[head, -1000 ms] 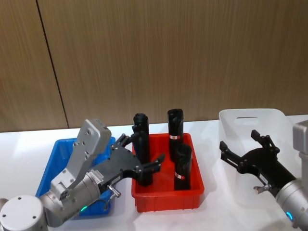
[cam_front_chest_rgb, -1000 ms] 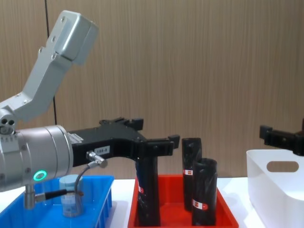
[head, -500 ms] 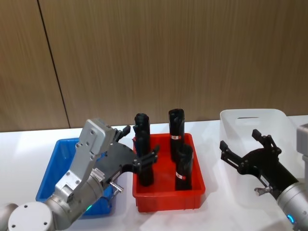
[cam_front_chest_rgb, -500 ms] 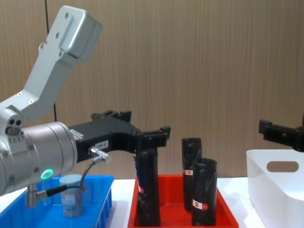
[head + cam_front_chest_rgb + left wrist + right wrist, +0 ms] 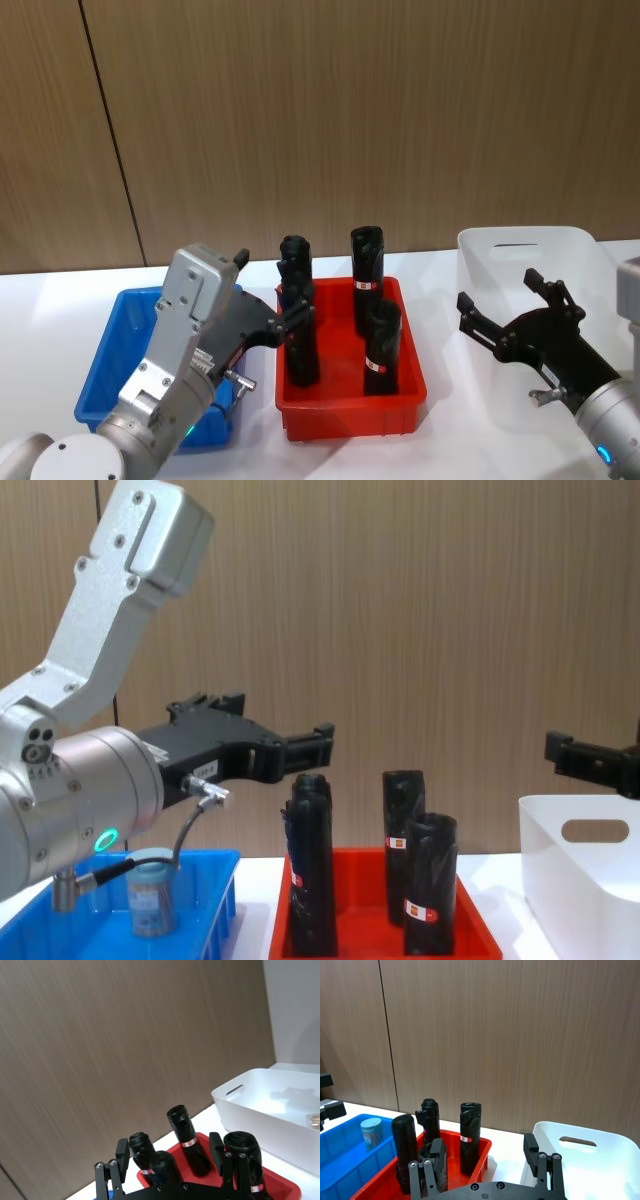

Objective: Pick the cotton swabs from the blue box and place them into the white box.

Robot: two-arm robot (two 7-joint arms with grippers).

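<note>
Cotton swabs (image 5: 150,892): one clear tub with a grey-blue lid stands upright on the floor of the blue box (image 5: 108,355), with nothing gripping it. The blue box sits on the white bench (image 5: 50,310) at 9 o'clock from the red bin (image 5: 350,412), the two just beside each other.

Left tool (image 5: 272,285): fingers apart, nothing held. It is raised above the blue box's 3 o'clock edge and points toward 2 o'clock, over the nearest black rolls (image 5: 366,262). The chest view shows it clear above the roll tops and well above the tub.

Right tool (image 5: 497,290): fingers apart, nothing held. It hovers at the near 9 o'clock side of the white box (image 5: 520,238) and is aimed toward 10 o'clock.

The red bin holds four black rolls with red-white labels, all standing. The white box stands at 3 o'clock from the red bin, with a narrow strip of bench between them. Its contents cannot be judged.

A wood-panelled wall (image 5: 350,120) closes the scene at 12 o'clock, beyond the bench.
</note>
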